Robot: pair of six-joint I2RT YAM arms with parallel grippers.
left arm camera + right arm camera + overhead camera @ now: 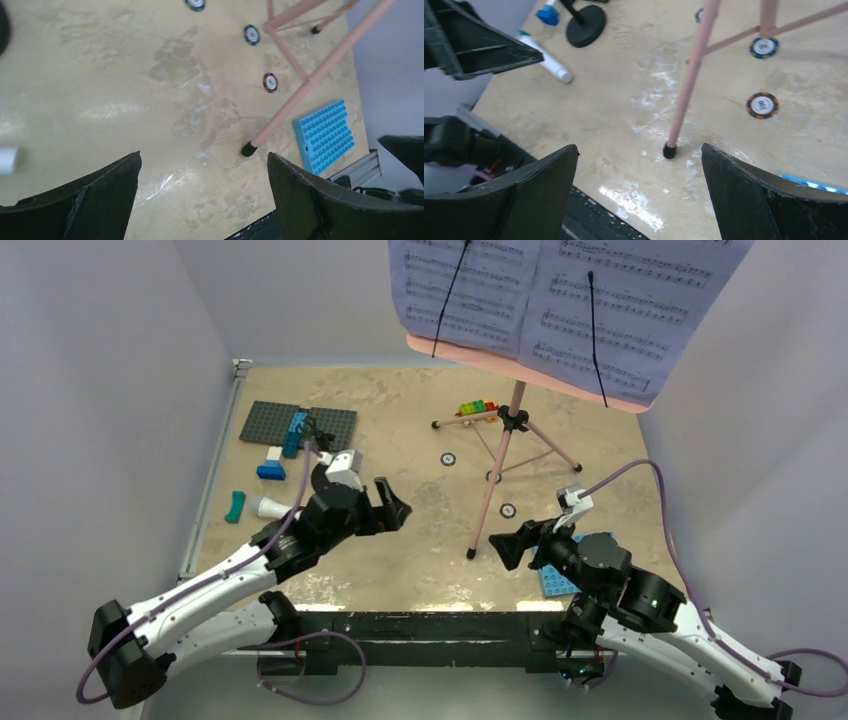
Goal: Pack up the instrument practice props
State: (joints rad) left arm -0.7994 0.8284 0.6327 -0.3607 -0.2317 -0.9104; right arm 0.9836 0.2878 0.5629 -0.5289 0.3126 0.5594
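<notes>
Tan mottled tabletop (400, 440), grey walls (100, 370) L/R/back, pink stand (493, 480) upright

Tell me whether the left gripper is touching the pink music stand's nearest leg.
Apart. The top view shows a strip of bare table between the open left gripper and the pink music stand's nearest leg.

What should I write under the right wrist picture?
Open right gripper frames a black-tipped leg of the pink tripod music stand on the tan table.
</notes>
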